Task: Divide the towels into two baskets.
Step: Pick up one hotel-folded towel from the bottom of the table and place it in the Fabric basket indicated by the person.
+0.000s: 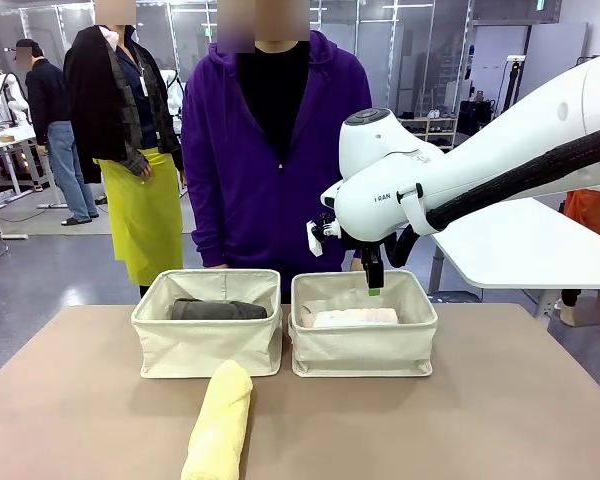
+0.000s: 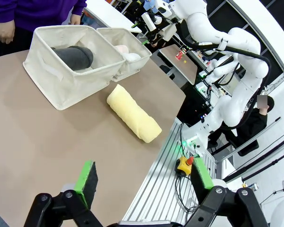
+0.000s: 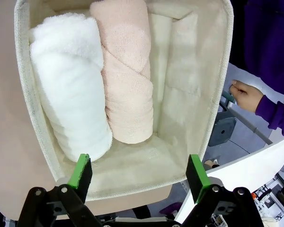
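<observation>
Two cream canvas baskets stand side by side at the table's far middle. The left basket [image 1: 207,340] holds a dark grey towel [image 1: 218,310]. In the right basket [image 1: 363,345] lie a white towel [image 3: 71,104] and a pale pink towel [image 3: 125,80], side by side. A pale yellow towel [image 1: 220,420] rests on the table in front of the left basket. My right gripper [image 3: 139,175] hangs open above the right basket, empty. My left gripper [image 2: 144,182] is open over the table's near edge, well short of the yellow towel [image 2: 132,112].
A person in a purple hoodie [image 1: 270,150] stands behind the baskets with hands down at the table's far edge. The brown table [image 1: 480,420] is bare to the right of the yellow towel. Another white table stands beyond at right.
</observation>
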Robot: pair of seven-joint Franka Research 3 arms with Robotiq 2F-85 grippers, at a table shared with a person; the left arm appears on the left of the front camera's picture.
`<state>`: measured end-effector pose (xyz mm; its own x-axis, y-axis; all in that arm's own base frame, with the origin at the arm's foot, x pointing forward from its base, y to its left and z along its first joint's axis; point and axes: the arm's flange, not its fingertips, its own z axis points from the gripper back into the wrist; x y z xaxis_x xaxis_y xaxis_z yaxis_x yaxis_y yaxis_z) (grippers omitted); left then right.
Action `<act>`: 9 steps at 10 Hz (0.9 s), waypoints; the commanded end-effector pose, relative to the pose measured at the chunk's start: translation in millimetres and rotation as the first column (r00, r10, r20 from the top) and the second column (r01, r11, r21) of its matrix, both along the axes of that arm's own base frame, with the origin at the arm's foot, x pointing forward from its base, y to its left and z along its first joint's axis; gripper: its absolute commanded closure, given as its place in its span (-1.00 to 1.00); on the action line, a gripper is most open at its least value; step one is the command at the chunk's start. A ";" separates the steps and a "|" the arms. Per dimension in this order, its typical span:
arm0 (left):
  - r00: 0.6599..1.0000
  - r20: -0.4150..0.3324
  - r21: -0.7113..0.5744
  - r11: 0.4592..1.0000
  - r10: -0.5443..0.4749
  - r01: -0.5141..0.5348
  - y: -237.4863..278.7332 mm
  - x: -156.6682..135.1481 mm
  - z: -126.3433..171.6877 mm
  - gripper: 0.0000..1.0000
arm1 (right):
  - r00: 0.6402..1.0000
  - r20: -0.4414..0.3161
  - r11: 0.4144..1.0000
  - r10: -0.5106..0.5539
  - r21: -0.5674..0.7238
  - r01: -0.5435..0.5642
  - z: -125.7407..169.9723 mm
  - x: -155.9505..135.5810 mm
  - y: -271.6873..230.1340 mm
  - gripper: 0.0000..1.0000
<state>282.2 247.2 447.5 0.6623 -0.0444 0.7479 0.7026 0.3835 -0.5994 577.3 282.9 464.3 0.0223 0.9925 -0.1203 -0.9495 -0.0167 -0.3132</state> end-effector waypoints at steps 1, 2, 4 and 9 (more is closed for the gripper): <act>1.000 0.000 -0.003 1.000 -0.006 0.006 0.8 -3.8 0.9 -1.00 | 1.000 -0.003 1.000 0.015 -0.011 -0.015 0.6 -0.5 -0.7 -1.00; 1.000 0.000 -0.003 1.000 -0.006 0.006 0.8 -3.8 0.9 -1.00 | 1.000 0.000 1.000 0.000 0.000 0.000 0.0 0.0 0.0 -1.00; 1.000 0.000 -0.003 1.000 -0.006 0.006 0.8 -3.8 0.9 -1.00 | 0.997 -0.021 0.996 -0.079 0.031 0.079 29.6 -32.6 -14.6 -1.00; 1.000 0.000 -0.003 1.000 -0.006 0.006 0.8 -3.8 0.9 -1.00 | 0.870 -0.306 0.813 -0.388 0.331 0.479 96.7 -149.1 -115.7 -1.00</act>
<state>281.8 247.5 447.5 0.6621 -0.0434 0.7482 0.7023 0.3843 -0.5992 451.9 203.8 565.4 0.3818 0.9172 0.1139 -0.9200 0.3889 -0.0483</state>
